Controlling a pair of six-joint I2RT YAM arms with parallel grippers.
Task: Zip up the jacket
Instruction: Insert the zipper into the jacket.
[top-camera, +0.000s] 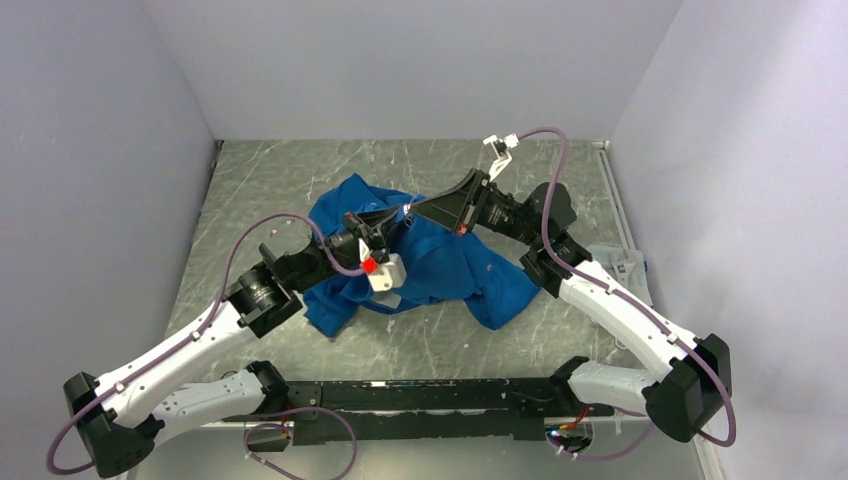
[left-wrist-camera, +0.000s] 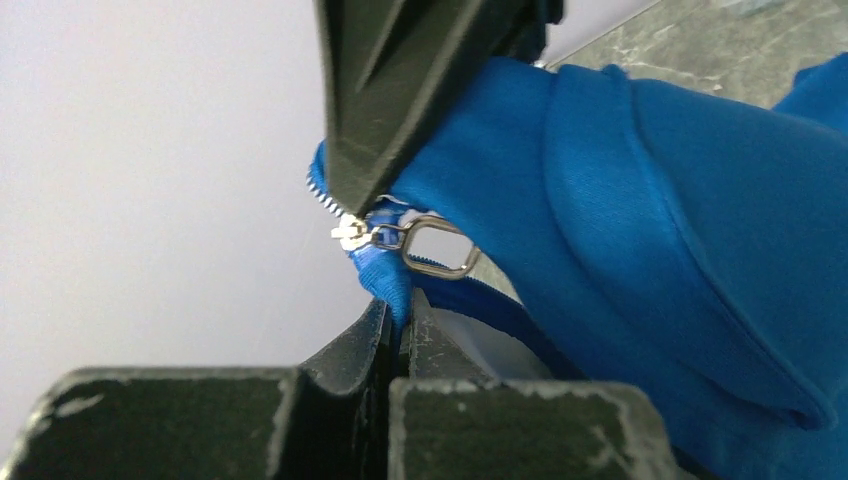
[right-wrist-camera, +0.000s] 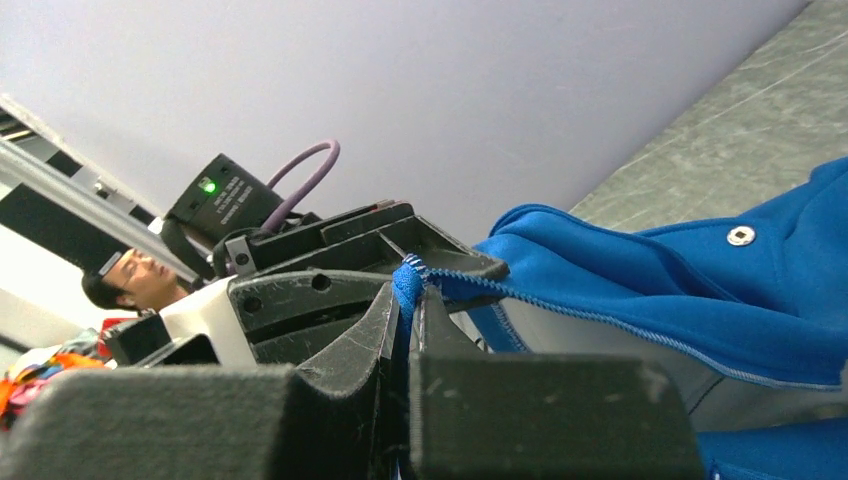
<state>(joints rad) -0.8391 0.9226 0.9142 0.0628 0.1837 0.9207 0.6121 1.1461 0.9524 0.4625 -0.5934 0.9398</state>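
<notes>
Two pinches held the jacket (top-camera: 440, 265), bunched on the table (top-camera: 300, 170): my left gripper (left-wrist-camera: 400, 310) was shut on cloth under the zipper pull (left-wrist-camera: 440, 247), my right gripper (right-wrist-camera: 408, 300) shut on its edge. Both bites looked tiny, so the cloth could slip free.

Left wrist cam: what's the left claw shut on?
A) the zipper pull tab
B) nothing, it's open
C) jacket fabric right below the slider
C: the left claw pinches the blue edge of the jacket just under the slider, while the pull tab hangs free.
</notes>
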